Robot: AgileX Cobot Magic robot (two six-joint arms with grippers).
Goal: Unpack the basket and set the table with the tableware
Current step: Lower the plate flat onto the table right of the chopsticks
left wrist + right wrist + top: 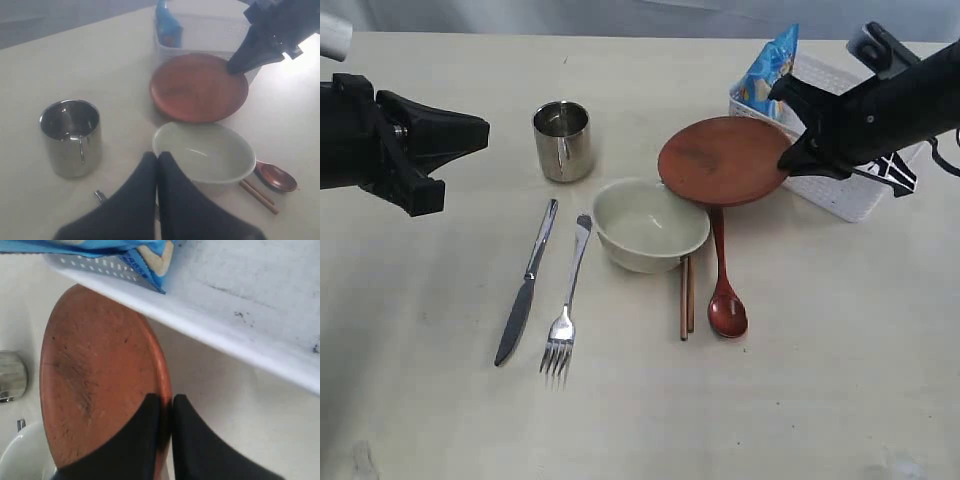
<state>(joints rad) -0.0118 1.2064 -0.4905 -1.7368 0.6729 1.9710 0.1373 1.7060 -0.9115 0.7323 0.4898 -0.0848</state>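
Fork (565,320) and knife (525,285) lie set out nearest. The plate (720,160) is the piece in hand, its rim pinched by the right gripper (790,160), between basket (850,195) and bowl (650,225). The left gripper (470,130) hangs closed, empty. Next, I judge, the plate must go flat on bare table (840,380) — then release.

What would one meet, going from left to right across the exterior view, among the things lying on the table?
In order: long steel knife → steel fork → cream round bowl → reddish-brown wooden spoon → white perforated plastic basket.
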